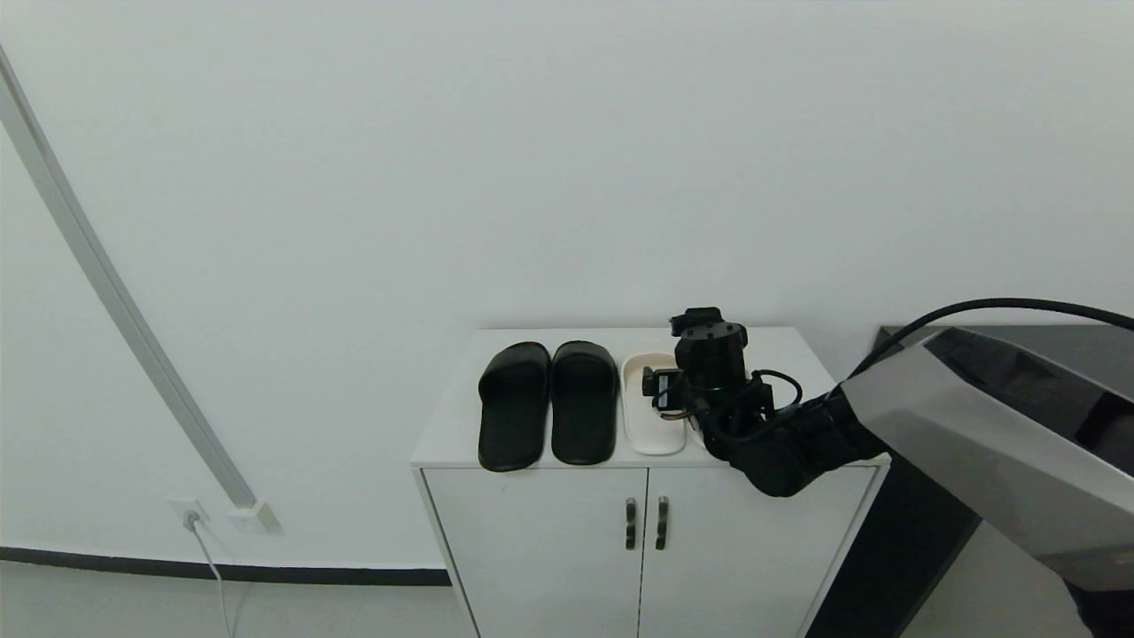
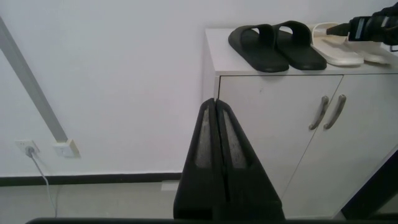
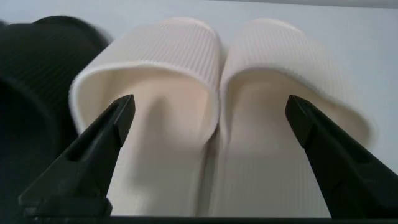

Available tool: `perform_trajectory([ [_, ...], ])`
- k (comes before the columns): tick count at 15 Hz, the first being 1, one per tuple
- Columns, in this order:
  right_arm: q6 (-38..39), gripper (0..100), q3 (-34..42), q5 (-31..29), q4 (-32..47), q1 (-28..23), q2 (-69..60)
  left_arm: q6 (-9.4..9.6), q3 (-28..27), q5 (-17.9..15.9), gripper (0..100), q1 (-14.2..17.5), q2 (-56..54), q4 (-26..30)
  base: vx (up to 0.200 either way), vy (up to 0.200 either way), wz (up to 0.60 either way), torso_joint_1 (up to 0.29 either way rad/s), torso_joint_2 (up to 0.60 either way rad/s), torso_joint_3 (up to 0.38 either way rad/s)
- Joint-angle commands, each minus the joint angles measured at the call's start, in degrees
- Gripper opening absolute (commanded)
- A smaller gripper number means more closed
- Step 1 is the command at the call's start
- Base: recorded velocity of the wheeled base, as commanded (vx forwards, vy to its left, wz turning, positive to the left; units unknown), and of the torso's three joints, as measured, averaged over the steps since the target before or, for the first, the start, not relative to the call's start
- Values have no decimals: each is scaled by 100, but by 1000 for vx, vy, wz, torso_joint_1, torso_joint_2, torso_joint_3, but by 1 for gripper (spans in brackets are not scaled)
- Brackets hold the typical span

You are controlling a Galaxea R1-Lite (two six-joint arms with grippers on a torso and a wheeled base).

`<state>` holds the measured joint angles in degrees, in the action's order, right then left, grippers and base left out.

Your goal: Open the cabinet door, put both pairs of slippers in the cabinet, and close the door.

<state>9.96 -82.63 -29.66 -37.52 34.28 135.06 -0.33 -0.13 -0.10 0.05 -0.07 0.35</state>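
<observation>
Right gripper [image 3: 209, 106]: spread wide, nothing held; the cream slippers [image 3: 180, 68] are flanked at their straps.
Left gripper [image 2: 216, 109]: pressed shut on nothing, held low, well apart from the cabinet.
Slippers: both pairs are laid on the cabinet top [image 1: 452, 425], the black slippers [image 1: 547, 403] to the left.
Doors [image 1: 549, 549]: closed, handles [image 1: 645, 523] not yet touched.
Risk: one cream slipper may be squeezed out sideways and knocked off the smooth top.
Room: plain white wall [image 1: 443, 177], plugged socket [image 1: 189, 512] low down.
</observation>
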Motion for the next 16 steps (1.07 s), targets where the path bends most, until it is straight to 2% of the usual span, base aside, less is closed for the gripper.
perform_trajectory([
  [1,-47,100,-324,-14,8,-106,337,-2,-4,1,0,4,7,0,0,0,0,0,0,0],
  [7,-275,100,-728,-40,17,-123,618,-11,-4,1,0,4,7,0,0,0,0,0,0,0],
  [8,-275,0,-728,-40,17,-123,627,-11,-4,1,0,4,7,0,0,0,0,0,0,0],
  [16,-266,0,-658,-40,-9,-123,477,-20,-4,1,0,4,7,0,0,0,0,0,0,0],
])
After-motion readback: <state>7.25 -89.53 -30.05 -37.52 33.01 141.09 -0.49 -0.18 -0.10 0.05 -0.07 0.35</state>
